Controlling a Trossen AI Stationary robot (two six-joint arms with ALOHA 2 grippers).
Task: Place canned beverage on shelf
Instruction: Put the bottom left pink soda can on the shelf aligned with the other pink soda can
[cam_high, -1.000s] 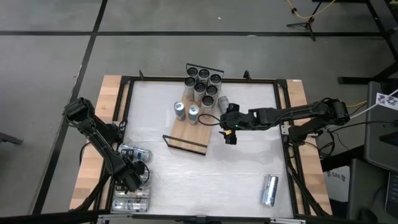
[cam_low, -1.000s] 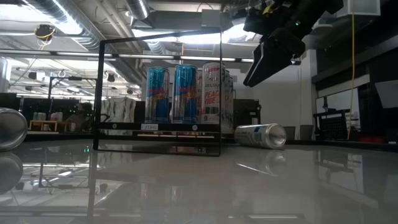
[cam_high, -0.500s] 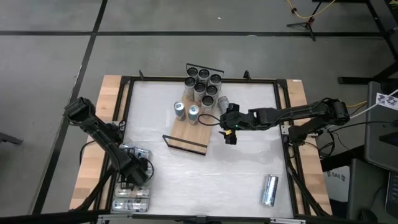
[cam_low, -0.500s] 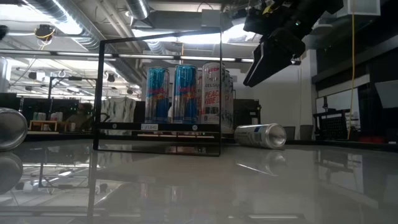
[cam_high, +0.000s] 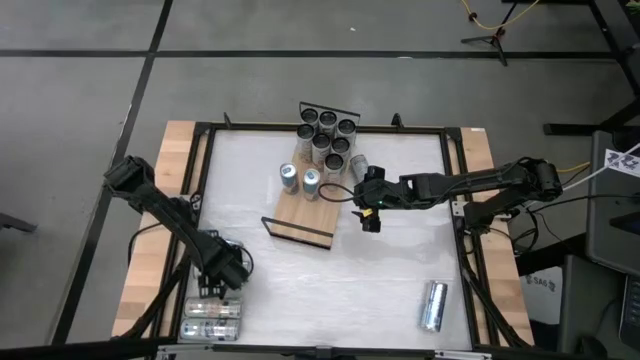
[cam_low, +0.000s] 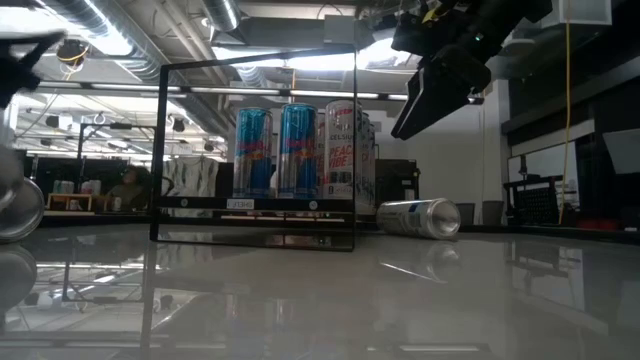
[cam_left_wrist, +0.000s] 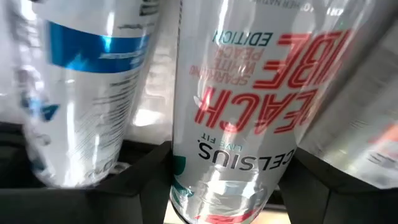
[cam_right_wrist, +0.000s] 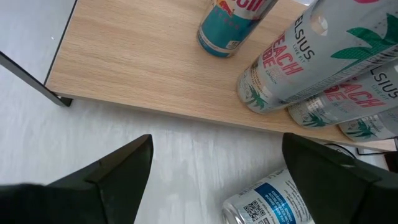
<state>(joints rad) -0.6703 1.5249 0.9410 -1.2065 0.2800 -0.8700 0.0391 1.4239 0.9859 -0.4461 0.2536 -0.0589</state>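
High: shelf mid-table w/ upright cans packed at far end, two more nearer centre; left gripper low over lying cans near front-left corner; right gripper hovering beside shelf, splayed, empty. Low: cans standing inside wire rail, one can lying beside. Left wrist: fingers clamped on white Celsius can.

Left end effector now clamping can
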